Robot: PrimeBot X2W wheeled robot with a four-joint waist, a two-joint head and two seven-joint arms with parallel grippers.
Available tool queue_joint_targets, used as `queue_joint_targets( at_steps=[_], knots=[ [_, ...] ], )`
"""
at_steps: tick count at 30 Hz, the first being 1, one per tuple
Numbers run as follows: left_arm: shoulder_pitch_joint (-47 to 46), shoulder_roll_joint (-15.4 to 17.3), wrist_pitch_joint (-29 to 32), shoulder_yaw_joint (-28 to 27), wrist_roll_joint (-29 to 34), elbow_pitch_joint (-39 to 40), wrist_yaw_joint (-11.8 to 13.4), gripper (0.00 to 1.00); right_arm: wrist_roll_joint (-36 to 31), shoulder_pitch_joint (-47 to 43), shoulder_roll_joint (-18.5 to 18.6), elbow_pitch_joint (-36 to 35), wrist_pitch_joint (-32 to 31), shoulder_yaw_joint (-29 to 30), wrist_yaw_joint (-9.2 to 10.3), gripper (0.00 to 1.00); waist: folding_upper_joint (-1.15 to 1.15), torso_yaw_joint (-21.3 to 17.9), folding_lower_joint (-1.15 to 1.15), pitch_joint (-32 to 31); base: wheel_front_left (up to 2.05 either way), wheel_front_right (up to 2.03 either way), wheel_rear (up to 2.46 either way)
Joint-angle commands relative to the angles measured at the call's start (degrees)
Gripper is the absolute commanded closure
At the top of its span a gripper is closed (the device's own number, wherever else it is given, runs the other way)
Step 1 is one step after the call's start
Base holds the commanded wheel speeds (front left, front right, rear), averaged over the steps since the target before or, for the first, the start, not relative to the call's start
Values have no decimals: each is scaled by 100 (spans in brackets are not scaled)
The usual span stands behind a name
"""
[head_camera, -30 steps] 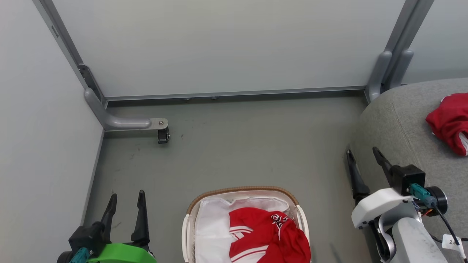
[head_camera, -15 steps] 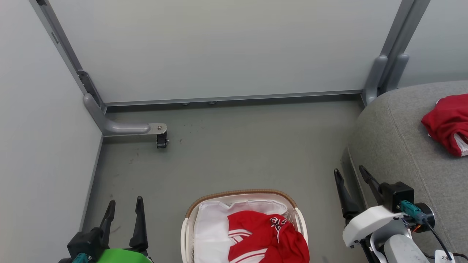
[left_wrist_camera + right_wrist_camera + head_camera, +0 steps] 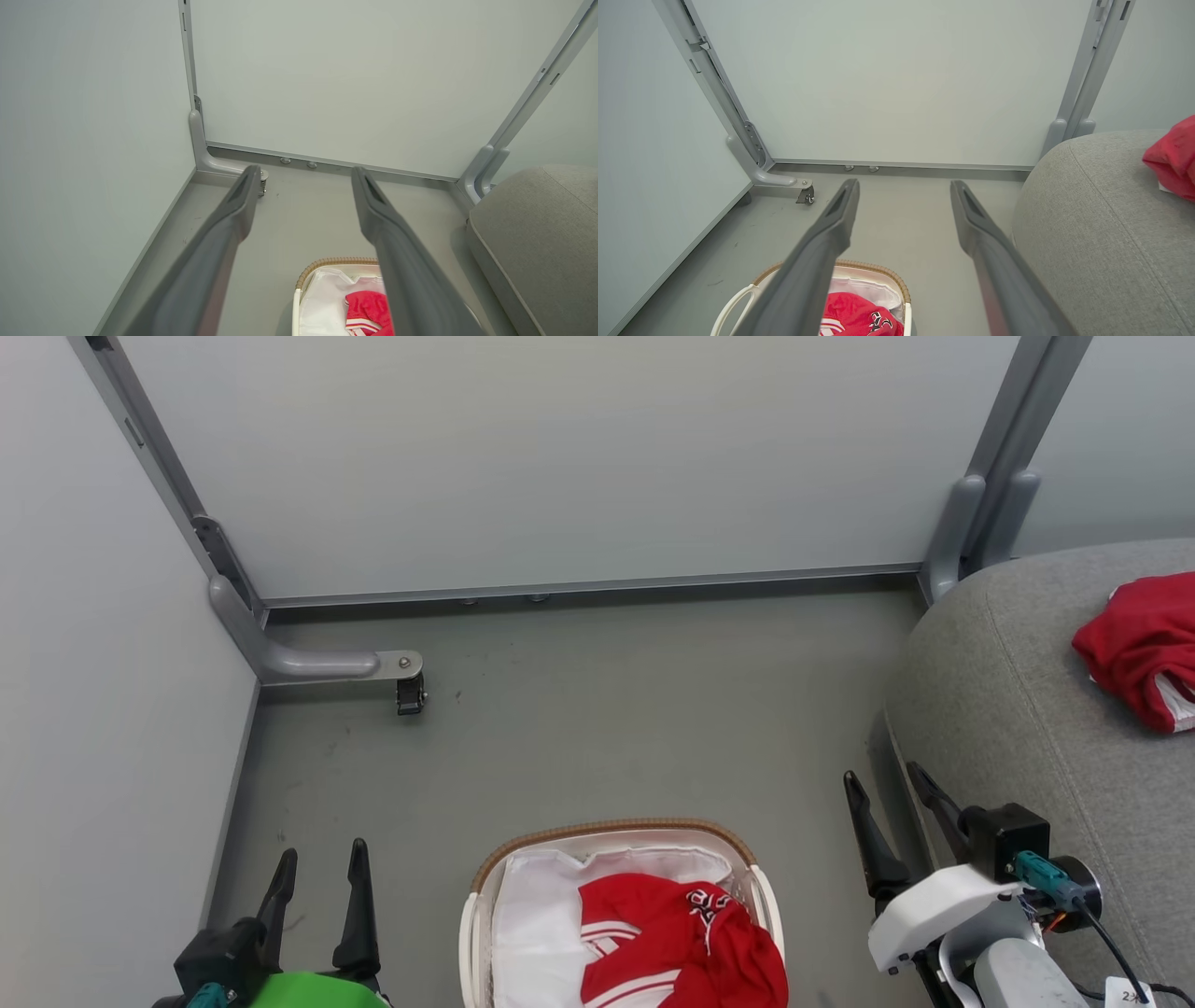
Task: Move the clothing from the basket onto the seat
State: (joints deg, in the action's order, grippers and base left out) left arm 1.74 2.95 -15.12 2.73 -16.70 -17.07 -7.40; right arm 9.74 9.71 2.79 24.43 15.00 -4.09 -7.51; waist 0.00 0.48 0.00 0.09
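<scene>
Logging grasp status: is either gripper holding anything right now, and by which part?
Nothing is held: the left gripper and right gripper are both open and empty.

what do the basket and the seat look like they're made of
The basket looks like smooth cream plastic, going by its moulded handle, with a brown woven-look rim and a white cloth liner. The seat looks like matte grey woven upholstery: visible weave, stitched seam, soft rounded edge.

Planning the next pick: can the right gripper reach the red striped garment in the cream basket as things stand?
Probably yes. The right gripper stands open and empty beside the oval cream plastic basket; the bright red striped fabric garment lies uncovered on the white cloth liner, nothing between.
</scene>
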Motion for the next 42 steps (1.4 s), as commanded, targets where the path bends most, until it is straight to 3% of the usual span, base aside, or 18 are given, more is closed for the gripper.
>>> queue_joint_targets(
  at_steps=[1,11,19,27,42],
  knots=[
    [33,-4,-5,-3,-13,8,-15,0,67,-81,21,-27,28,0,4,0,0,-13,0,11,0,0,0],
    [-146,-2,-5,110,58,56,-15,0,19,45,21,-143,28,108,4,0,0,-81,0,196,0,0,0],
    [-906,142,-5,628,148,-212,-15,0,-176,441,20,-514,28,505,4,0,0,-180,0,866,0,0,0],
    [-2153,190,-4,1560,139,-1059,-15,0,-361,1018,20,-1042,28,1005,4,0,0,-449,0,1901,0,0,0],
    [-4025,65,17,4000,-274,-3464,-15,0,-280,1771,16,-1952,28,1486,4,0,0,-1034,0,3695,0,0,0]
  ],
)
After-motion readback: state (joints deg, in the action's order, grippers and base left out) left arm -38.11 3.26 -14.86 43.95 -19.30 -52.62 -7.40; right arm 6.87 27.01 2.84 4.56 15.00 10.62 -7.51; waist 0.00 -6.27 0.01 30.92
